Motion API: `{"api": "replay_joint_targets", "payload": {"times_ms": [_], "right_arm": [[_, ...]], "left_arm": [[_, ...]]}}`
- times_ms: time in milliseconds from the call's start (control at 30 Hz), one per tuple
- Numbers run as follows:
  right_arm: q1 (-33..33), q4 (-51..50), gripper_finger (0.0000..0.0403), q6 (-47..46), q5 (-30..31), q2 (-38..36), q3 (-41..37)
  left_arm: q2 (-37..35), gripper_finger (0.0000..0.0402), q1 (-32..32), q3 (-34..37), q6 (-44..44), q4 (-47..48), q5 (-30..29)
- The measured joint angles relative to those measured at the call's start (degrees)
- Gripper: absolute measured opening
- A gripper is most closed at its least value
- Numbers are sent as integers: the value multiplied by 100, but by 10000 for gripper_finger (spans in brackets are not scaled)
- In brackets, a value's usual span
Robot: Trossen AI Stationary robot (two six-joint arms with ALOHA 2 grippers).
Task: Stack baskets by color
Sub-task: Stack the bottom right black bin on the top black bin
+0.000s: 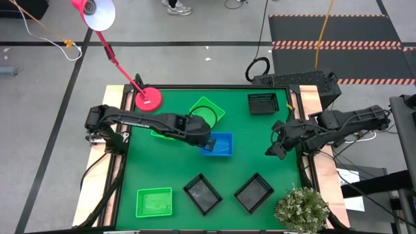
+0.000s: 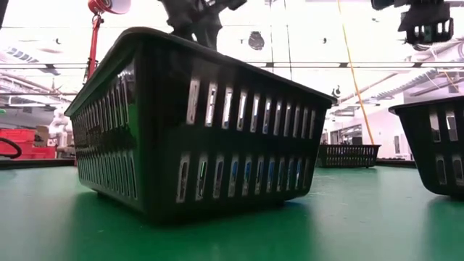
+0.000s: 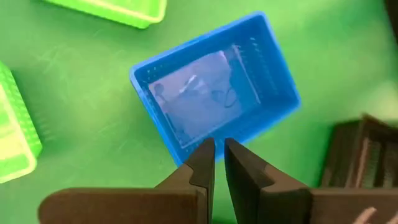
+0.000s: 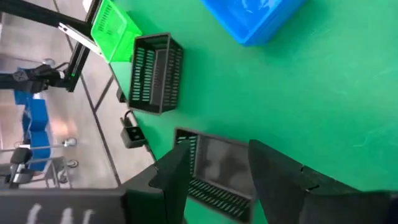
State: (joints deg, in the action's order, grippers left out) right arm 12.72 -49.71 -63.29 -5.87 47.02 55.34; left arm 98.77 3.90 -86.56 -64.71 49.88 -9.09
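Two fingers of the left end effector (image 3: 219,163) hover above the blue basket's (image 3: 214,102) rim; right end effector (image 4: 221,177) hangs released.

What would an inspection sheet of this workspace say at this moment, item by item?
Surface: green mat, no spill seen.
Job's things: blue basket mid-table; black baskets, one at the back, two in front; green baskets apart, not stacked.
Clutter: red lamp base at the back left; potted plant at the front right corner.
Tools: left tool hangs empty above the blue basket's wall; right tool open, empty, over the table's right side.
Cables: black cable loop behind the table; yellow cable on the floor.
Surroundings: a person's shoes; striped floor mat.
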Motion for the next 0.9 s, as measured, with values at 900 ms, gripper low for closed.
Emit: {"api": "replay_joint_targets", "payload": {"times_ms": [900], "right_arm": [[1810, -1515, 178, -1366, -166, 2807, 1640]], "left_arm": [[-235, 35, 2144, 2, -656, 567, -693]]}}
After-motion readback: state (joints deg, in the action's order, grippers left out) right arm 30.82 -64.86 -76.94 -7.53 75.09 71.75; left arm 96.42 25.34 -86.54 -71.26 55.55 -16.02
